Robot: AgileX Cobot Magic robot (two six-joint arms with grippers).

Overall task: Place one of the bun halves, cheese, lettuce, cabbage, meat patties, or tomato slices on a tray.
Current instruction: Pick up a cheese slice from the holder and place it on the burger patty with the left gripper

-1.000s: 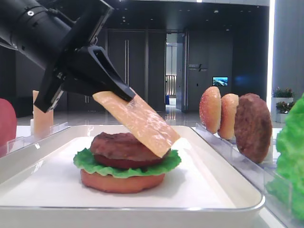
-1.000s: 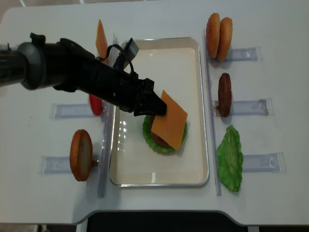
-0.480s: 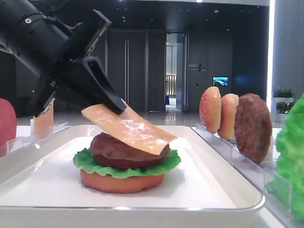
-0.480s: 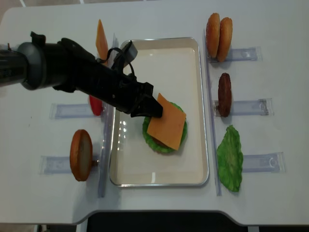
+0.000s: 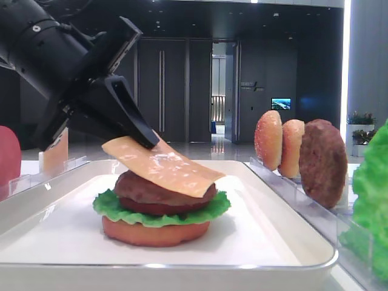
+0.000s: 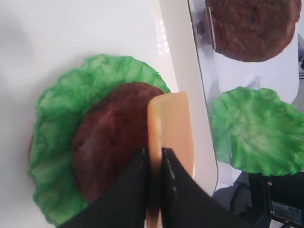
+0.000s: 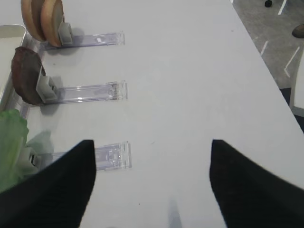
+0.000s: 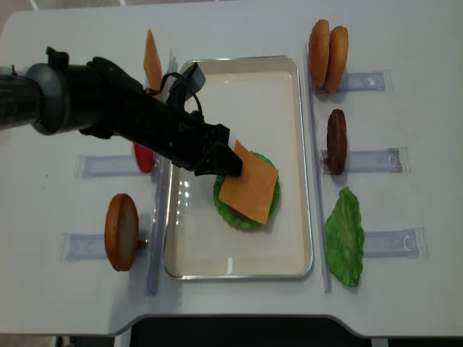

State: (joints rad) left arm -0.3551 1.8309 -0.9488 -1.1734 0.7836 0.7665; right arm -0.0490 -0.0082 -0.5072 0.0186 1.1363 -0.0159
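On the stacked patty [image 5: 162, 189], the cheese slice [image 5: 162, 169] lies tilted, far edge down on the meat, near edge pinched in the clenched left gripper [image 8: 230, 165]. Below sit lettuce [image 5: 159, 213] and a bun half [image 5: 155, 232] (all mid-tray [image 8: 239, 264]). Right gripper [image 7: 152, 183] hovers over bare table [image 7: 190, 71], jaws spread, empty. Two buns [image 8: 328, 45], a patty [image 8: 336, 141] and a lettuce leaf [image 8: 344, 236] stand in racks to the right.

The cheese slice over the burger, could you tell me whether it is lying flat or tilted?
Tilted: the cheese rests low on the patty, its other edge pinched higher in the left tool.
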